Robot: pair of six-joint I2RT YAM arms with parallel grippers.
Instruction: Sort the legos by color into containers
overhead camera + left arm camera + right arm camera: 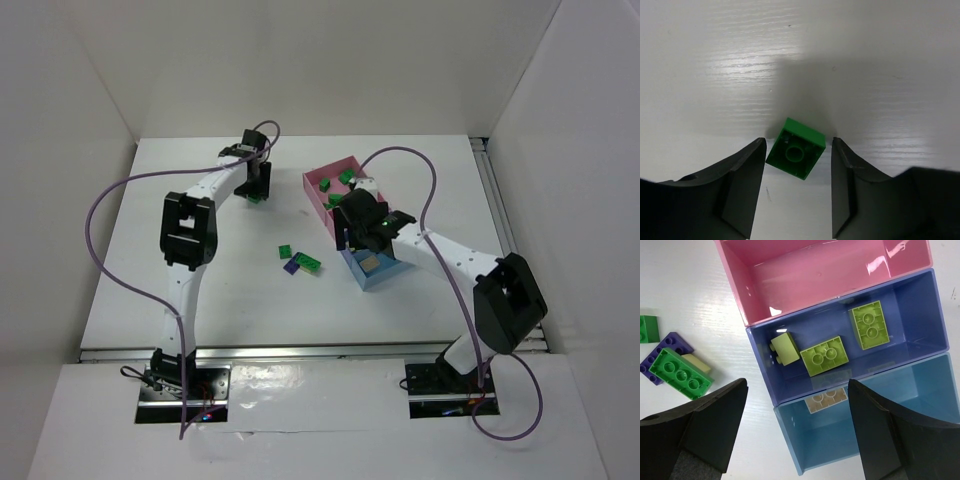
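Pick-up step in hand: the left gripper, jaws released, straddles a green brick on the counter left of the container row, so closing and carrying it there should follow; the right gripper hangs released above that row.

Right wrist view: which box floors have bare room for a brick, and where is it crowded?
The pink box next to the periwinkle box shows a bare floor; the light blue box is bare past its one cream brick. The periwinkle floor is crowded by three yellow-green bricks.
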